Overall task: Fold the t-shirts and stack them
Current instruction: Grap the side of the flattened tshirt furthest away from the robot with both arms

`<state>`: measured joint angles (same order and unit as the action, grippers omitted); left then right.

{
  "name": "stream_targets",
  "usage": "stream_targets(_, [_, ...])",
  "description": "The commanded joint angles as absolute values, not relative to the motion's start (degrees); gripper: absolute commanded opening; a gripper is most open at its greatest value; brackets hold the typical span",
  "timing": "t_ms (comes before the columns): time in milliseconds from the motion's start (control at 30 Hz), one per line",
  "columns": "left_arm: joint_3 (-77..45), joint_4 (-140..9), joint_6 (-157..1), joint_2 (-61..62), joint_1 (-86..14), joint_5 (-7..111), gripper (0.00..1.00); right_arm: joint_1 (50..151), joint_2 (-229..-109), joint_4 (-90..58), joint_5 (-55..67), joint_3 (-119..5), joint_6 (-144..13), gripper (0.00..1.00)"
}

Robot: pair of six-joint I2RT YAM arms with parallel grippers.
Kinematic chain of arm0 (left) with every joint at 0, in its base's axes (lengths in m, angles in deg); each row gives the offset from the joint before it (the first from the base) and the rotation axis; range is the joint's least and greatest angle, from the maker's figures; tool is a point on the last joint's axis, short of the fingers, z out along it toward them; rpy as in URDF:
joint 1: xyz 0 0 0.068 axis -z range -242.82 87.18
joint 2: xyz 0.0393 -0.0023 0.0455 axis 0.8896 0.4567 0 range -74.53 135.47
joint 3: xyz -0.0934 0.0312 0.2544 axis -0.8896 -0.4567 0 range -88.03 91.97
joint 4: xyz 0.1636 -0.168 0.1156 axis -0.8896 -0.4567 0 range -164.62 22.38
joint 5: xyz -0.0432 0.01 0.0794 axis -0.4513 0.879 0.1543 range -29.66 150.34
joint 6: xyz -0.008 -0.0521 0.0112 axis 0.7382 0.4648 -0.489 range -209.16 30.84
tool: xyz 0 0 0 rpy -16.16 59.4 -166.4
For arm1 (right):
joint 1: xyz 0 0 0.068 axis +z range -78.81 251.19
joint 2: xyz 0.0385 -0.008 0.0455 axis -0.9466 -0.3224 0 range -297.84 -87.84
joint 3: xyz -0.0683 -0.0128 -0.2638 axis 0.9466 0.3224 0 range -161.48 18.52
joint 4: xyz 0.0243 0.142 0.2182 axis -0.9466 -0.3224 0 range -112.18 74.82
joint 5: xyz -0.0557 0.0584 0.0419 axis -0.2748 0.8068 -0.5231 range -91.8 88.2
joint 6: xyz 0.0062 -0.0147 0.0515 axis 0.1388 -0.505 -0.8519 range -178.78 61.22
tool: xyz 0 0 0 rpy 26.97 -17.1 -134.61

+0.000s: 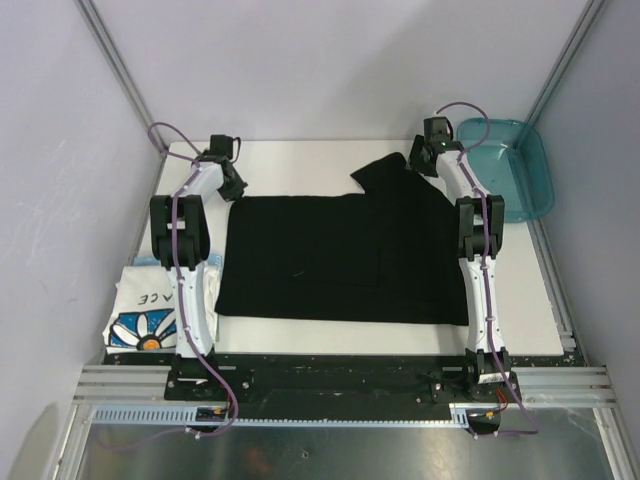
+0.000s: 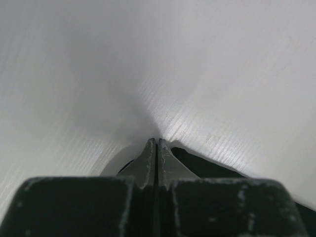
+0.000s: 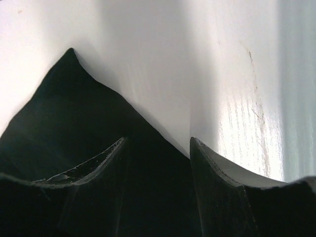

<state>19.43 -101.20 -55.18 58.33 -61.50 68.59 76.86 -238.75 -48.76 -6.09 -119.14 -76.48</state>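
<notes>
Right gripper (image 3: 158, 140) stands with its dark, curved fingers well apart, tips aimed down at a pointed flap of the black t-shirt (image 1: 340, 260). Matte cloth fills the gap between them, though whether the pads actually press on it is hard to say from the wrist view. The left gripper (image 2: 156, 140) is closed tight, its two grey blades meeting in a thin seam. It sits low over the ribbed white table (image 1: 300, 160), with a dark wedge just under the tips.

Both arms reach away from their bases with elbows raised. The left wrist bends down at the far-left corner of the black shirt, and the right arm runs along the shirt's right edge to the sleeve at the far right.

That shirt lies flat mid-table as a rough rectangle. Its long axis runs left to right, and one sleeve juts toward the back right.

The white t-shirt (image 1: 140, 315) lies folded at the table's near-left edge beside the left arm, its blue daisy and the letters "ACE" facing up. A teal translucent plastic bin (image 1: 515, 165) sits at the far right corner.
</notes>
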Motion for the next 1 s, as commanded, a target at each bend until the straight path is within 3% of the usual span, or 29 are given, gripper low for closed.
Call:
stream_targets(0, [21.26,-100.51,-56.37,56.95,-60.98,67.27,0.0,77.38,-241.1,-50.12,-4.49,-122.73,-76.55,0.56])
stream_targets(167, [21.28,-100.53,-56.47,56.87,-61.06,67.22,0.0,77.23,-242.23,-51.69,-1.75,-122.28,-78.44,0.51])
stream_targets(367, [21.15,-100.45,-56.63,56.71,-61.13,67.27,0.0,77.61,-241.0,-50.94,-1.04,-118.2,-79.13,0.31])
stream_targets(967, [21.25,-100.37,-56.72,56.66,-61.22,67.1,0.0,78.28,-234.72,-49.62,-5.12,-111.89,-77.09,0.01])
